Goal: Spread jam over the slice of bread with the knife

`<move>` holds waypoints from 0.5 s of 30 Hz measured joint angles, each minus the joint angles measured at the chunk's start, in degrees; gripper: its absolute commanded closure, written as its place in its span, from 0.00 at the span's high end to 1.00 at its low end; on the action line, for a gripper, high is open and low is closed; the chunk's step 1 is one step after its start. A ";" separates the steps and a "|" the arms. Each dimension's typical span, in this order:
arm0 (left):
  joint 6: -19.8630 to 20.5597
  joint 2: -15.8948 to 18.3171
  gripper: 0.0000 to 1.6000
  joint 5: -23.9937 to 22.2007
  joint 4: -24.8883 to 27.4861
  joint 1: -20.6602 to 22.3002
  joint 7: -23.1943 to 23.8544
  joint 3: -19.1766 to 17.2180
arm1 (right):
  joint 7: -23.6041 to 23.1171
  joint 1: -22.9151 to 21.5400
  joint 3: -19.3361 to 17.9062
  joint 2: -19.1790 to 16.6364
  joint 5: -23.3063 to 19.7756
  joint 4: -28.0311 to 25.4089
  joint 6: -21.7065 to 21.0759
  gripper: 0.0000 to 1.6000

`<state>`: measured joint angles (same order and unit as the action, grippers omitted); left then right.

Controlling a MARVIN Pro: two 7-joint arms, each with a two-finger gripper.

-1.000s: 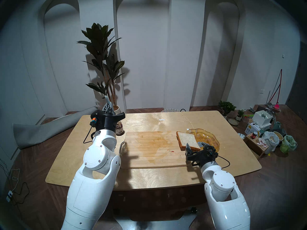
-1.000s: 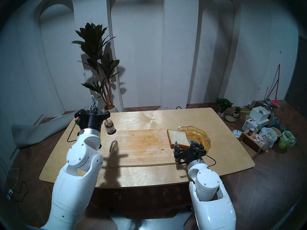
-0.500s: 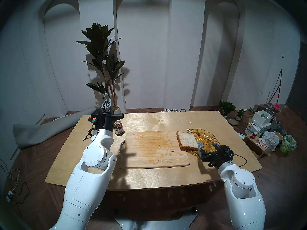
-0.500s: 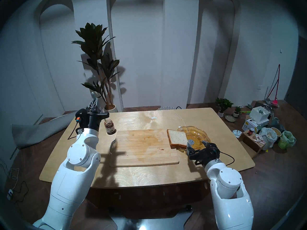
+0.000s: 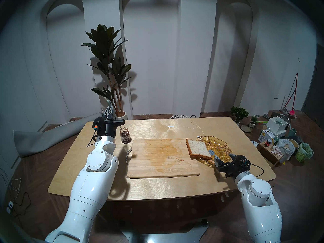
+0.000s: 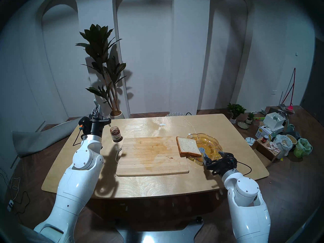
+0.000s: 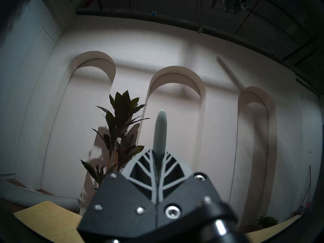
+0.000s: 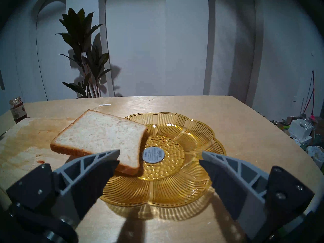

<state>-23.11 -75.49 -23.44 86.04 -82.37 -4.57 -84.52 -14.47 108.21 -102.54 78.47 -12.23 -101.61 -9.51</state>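
Observation:
My left gripper (image 5: 109, 109) is shut on the knife's pale grey-blue handle (image 5: 108, 103), which points up at the table's far left; the handle also shows in the left wrist view (image 7: 160, 130). The blade is hidden. The jam jar (image 5: 125, 135) stands open just to the right of this gripper, apart from it. The slice of bread (image 5: 198, 148) lies tilted, one side on the amber glass dish (image 5: 222, 144) and the other on the cutting board (image 5: 163, 158). My right gripper (image 5: 223, 156) is open and empty at the dish's near rim, right of the bread (image 8: 101, 134).
A small red smear (image 5: 182, 159) and a wet stain mark the board. The board's metal handle (image 5: 128, 155) sticks out to the left. A potted plant (image 5: 108, 62) stands behind the table. Boxes and bags (image 5: 280, 142) clutter the floor at the right.
My right gripper has drawn back from the bread's near corner to the right, fingers spread, to the dish's near rim. My left gripper has moved left, away from the jar, with the knife.

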 measured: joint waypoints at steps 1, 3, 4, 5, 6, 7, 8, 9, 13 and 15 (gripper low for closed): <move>-0.64 0.12 0.00 -0.22 -1.05 0.53 0.85 0.01 | -0.09 -0.19 -0.07 -0.08 -0.04 0.30 0.26 1.00; -1.92 0.39 0.00 -0.52 -3.10 1.64 2.39 0.08 | -0.24 -0.58 -0.22 -0.18 -0.08 1.04 0.79 1.00; -2.23 0.46 0.00 -0.67 -3.68 1.97 2.89 0.10 | -0.28 -0.68 -0.25 -0.20 -0.09 1.28 0.94 1.00; -2.67 0.57 0.00 -0.84 -4.49 2.46 3.57 0.15 | -0.33 -0.84 -0.30 -0.23 -0.11 1.64 1.19 1.00; -3.19 0.69 0.00 -1.04 -5.53 3.08 4.38 0.26 | -0.36 -0.99 -0.35 -0.24 -0.11 2.03 1.48 1.00; -3.48 0.76 0.00 -1.19 -6.16 3.46 4.87 0.34 | -0.38 -1.07 -0.39 -0.25 -0.12 2.26 1.67 1.00; -3.78 0.84 0.00 -1.35 -7.03 3.96 5.45 0.49 | -0.40 -1.19 -0.44 -0.25 -0.12 2.57 1.93 1.00; -4.08 0.91 0.00 -1.55 -7.93 4.48 6.04 0.64 | -0.43 -1.29 -0.48 -0.26 -0.13 2.86 2.21 1.00; -4.86 1.07 0.00 -2.36 -11.23 6.12 7.98 1.17 | -0.46 -1.54 -0.72 -0.26 -0.14 3.70 3.31 1.00; -5.22 1.13 0.00 -2.85 -12.82 6.78 8.83 1.37 | -0.46 -1.61 -0.88 -0.24 -0.14 3.96 3.86 1.00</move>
<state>-28.33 -74.36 -26.29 73.22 -75.59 4.25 -83.15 -14.93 106.60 -103.41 78.24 -12.37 -97.65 -5.65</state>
